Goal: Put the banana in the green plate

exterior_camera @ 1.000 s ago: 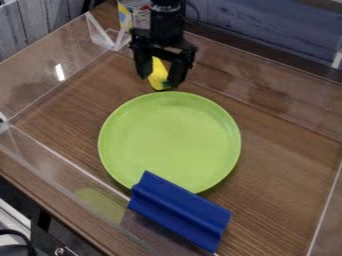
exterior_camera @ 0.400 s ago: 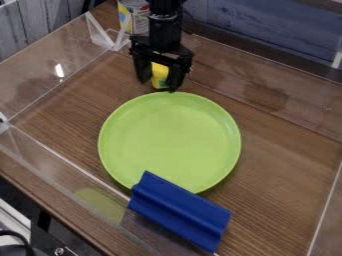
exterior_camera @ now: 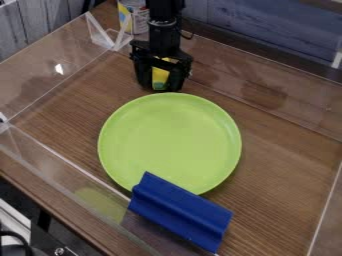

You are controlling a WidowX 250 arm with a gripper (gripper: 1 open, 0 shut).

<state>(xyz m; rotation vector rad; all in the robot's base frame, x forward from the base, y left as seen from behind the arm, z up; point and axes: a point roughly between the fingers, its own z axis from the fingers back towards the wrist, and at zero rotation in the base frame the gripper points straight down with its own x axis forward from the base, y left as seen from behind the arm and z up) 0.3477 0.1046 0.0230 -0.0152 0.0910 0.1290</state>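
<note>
**Stock on the worktop, with my jaws spread over the banana**

- My gripper (exterior_camera: pixel 162 78): black, pointing straight down at the far side of the worktop (exterior_camera: pixel 287 150). My jaws stand released, one finger on each side of the fruit; I cannot tell whether either finger touches it.
- Banana (exterior_camera: pixel 160 76): small, yellow, seen in the gap between my fingers, low over the wood just beyond the plate's far rim. Not on the plate. Whether it rests on the wood I cannot tell.
- Green plate (exterior_camera: pixel 170 142): large, round, lime-green, lying flat in the middle of the worktop, nothing on it.
- Blue block (exterior_camera: pixel 178 211): ridged, rectangular, lying at the plate's near edge and overlapping its rim as seen from here.
- Clear walls (exterior_camera: pixel 40 60): transparent panels fencing the wood-grain worktop on its sides.
- Yellow-white bottle (exterior_camera: pixel 124 14): beside my arm, mostly in view.
</note>
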